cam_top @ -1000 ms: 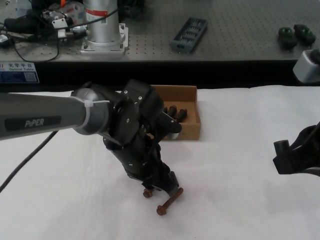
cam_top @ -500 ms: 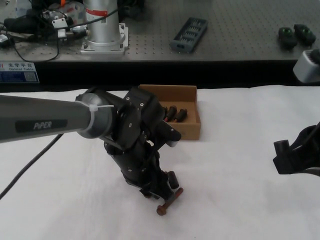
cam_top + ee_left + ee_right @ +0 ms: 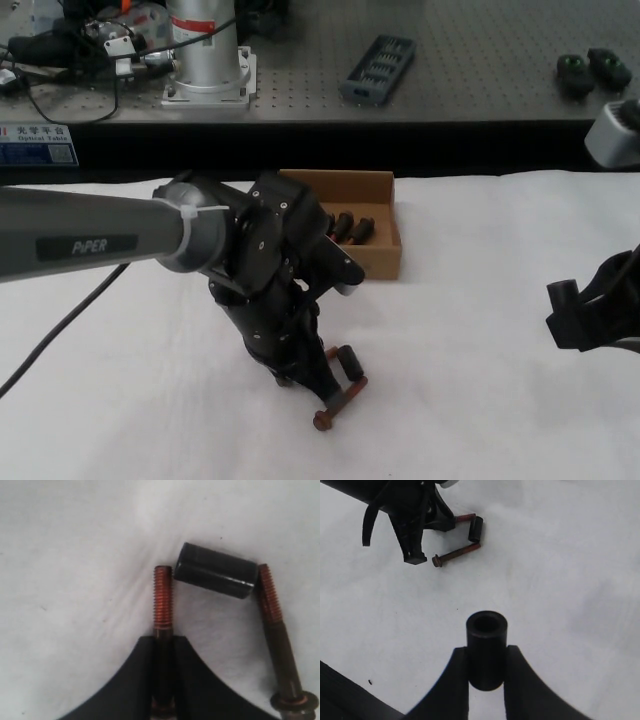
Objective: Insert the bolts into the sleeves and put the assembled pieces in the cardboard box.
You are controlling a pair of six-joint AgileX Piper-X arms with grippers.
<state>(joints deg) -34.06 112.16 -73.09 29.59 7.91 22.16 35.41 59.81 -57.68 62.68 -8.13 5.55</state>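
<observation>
My left gripper is shut on a rusty bolt, whose threaded end points at a loose black sleeve lying on the white cloth. A second bolt lies beside that sleeve. In the high view the left gripper is low over the cloth, with the sleeve and the lying bolt just right of it. My right gripper is shut on another black sleeve, held upright with its bore showing, and sits at the right edge. The cardboard box stands behind the left arm.
Several dark assembled pieces lie in the box. Behind the cloth runs a perforated bench with a metal post, a black tray, cables and black knobs. Bare cloth spreads between the two arms.
The left gripper has taken up the bolt that lay at its left and turned a little. The loose sleeve now shows beside it. The right arm has kept still.
</observation>
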